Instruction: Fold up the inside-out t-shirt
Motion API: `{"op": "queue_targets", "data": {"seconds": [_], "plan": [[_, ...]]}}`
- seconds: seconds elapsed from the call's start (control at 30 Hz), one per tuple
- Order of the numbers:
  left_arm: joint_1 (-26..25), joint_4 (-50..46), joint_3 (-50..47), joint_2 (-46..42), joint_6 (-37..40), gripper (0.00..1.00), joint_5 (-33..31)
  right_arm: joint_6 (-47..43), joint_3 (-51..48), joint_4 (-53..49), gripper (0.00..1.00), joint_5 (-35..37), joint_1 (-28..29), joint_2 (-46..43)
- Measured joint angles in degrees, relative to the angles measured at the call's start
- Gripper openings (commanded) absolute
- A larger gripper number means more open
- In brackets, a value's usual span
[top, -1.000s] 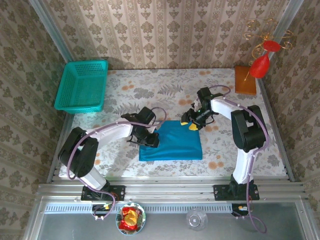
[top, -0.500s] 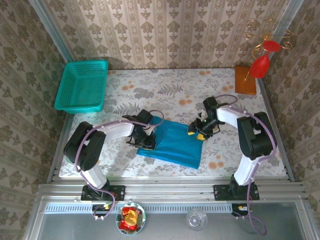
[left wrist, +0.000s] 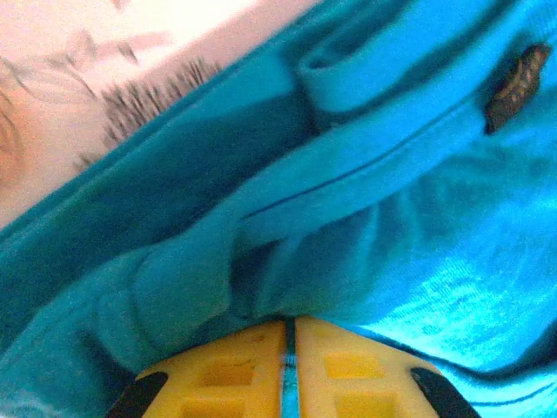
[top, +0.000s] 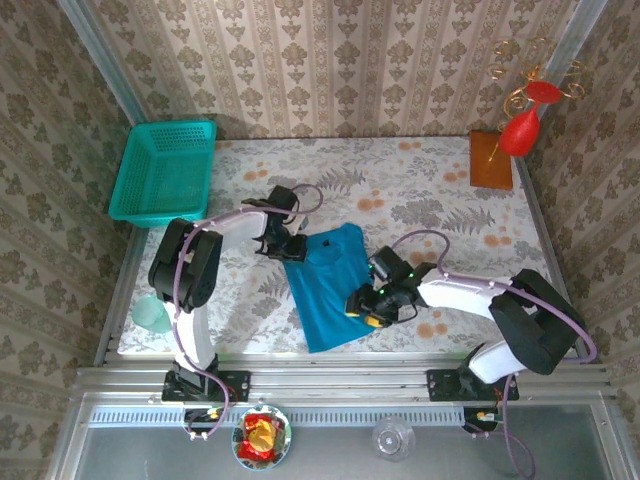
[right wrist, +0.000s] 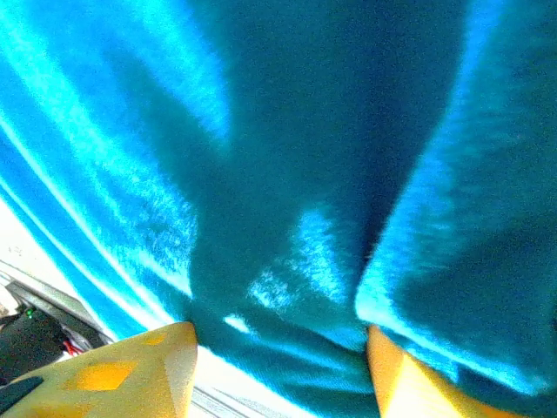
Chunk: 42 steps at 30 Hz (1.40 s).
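Observation:
The inside-out t-shirt lies folded as a blue-teal slanted oblong on the flowered table, left of centre. My left gripper sits at its far left corner. In the left wrist view the yellow fingers are pressed together on a thin edge of the t-shirt, left gripper. My right gripper is at the shirt's near right edge. In the right wrist view its jaws stand apart with a thick fold of t-shirt bunched between them, right gripper.
A teal mesh basket stands at the far left corner. An orange block with a red ornament is at the far right. A green cup sits at the left edge. A snack bowl and a glass rest below the rail.
The shirt has turned from lying wide to lying slanted lengthwise. My left gripper carried its corner toward the back, and my right gripper swung its side toward the near edge.

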Motion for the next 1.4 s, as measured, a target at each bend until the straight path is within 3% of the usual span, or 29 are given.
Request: {"op": "queue_targets", "data": {"seconds": [0.13,0.27,0.4,0.53,0.67,0.8,1.17,1.4], "plan": [[1.1,0.0,0.8,-0.4,0.9,0.25,-1.1,2.8,2.0,-1.1,0.60,2.1,2.3,0.1],[1.6,-0.3,-0.7,-5.6,1.1,0.28,-2.1,1.8,6.6,-5.9,0.61,3.0,1.3,0.0],[0.5,-0.3,-6.6,-15.8,-0.4,0.21,-2.1,-1.6,12.1,-9.8,0.61,3.1,-1.6,0.0],[-3.8,0.4,-12.4,-20.3,-3.3,0.15,-1.4,-6.0,16.2,-12.1,0.60,2.0,-5.4,2.0],[-8.4,3.0,-19.3,-20.1,-7.1,0.11,0.2,-10.2,18.6,-13.4,0.60,0.5,-7.7,7.0],[-8.6,4.7,-23.3,-17.7,-9.6,0.11,0.5,-12.3,16.2,-14.1,0.60,-0.2,-7.9,9.1],[-5.0,3.9,-15.5,-11.4,-6.8,0.11,-0.6,-11.7,8.4,-17.3,0.62,4.8,-7.9,3.2],[-3.1,2.1,-13.9,-13.7,-5.1,0.20,-3.5,-11.8,10.5,-18.9,0.62,4.7,-7.9,0.3]]}}
